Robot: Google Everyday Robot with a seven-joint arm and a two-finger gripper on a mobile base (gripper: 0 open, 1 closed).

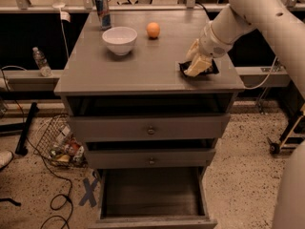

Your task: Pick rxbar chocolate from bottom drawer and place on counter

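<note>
Gripper (196, 69): I see it low over the right side of the counter (143, 70), near the front right corner, hanging from the pale arm (257, 13) that comes in from the upper right.
Gripper state: I cannot tell from here whether it is clamped on the bar or merely resting against it.
Rxbar chocolate (211, 71): it is at the gripper's fingers, right at the counter top. Black wrapper shows on either side of the tool, a little on its left and more on its right.
Bar versus counter edge: I see it near the right edge and a little back from the front edge.
Bottom drawer (152, 220): it is pulled out wide towards me, and I see nothing lying on its dark floor.
Upper two drawers: I read both as nearly closed, each with a round knob at its middle and a dark gap above its front.
White bowl (119, 39): it stands upright on the left half of the counter, well apart from the bar.
Orange (153, 30): I see it just right of the bowl, towards the back.
Can (102, 12): it stands at the back left of the counter, behind the bowl.
Water bottle (41, 61): it is upright on the ledge left of the cabinet.
Wire basket (59, 142): it sits on the floor at the left, with assorted items in it.
</note>
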